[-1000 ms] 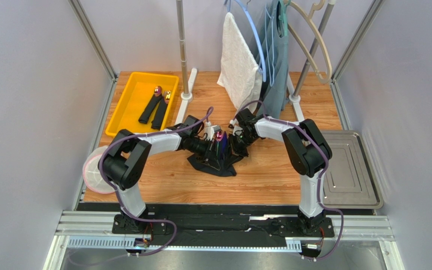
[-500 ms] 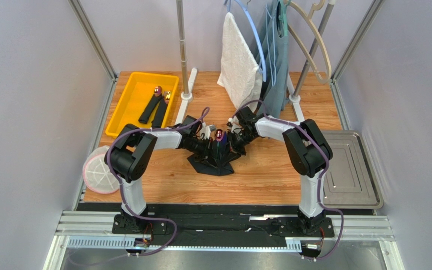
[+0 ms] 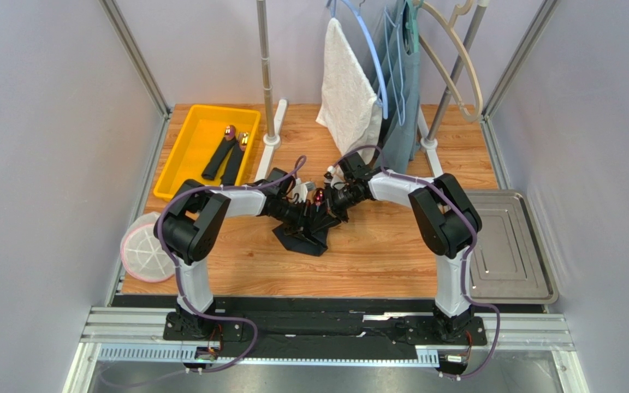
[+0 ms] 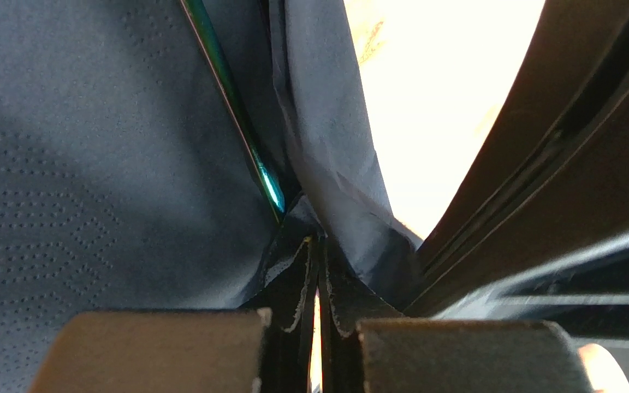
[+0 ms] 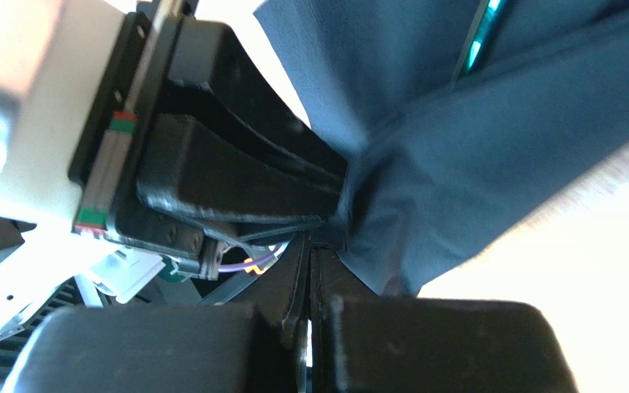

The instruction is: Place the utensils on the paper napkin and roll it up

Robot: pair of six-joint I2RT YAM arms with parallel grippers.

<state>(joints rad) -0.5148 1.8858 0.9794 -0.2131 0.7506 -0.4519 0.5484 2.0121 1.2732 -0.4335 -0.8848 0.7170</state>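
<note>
The black paper napkin (image 3: 303,236) lies bunched at the table's middle, its far part lifted between both grippers. A shiny purple utensil head (image 3: 319,196) shows at its top. My left gripper (image 3: 310,214) is shut on a napkin fold (image 4: 326,176); a thin blue-green utensil (image 4: 240,123) lies in the crease beside it. My right gripper (image 3: 332,206) is shut on the napkin (image 5: 490,139) from the other side, with a blue-green utensil edge (image 5: 478,33) above. The left gripper's body (image 5: 227,180) sits right against it.
A yellow bin (image 3: 180,155) at the back left holds two more utensil sets rolled in black napkins. A white towel (image 3: 346,90) and a grey-blue garment (image 3: 400,82) hang on a rack behind. A metal tray (image 3: 523,270) lies right; a white round dish (image 3: 141,250) lies left.
My right gripper has drawn closer to the left one and slightly away from me, bunching the napkin narrower. The purple utensil head is now more covered between them.
</note>
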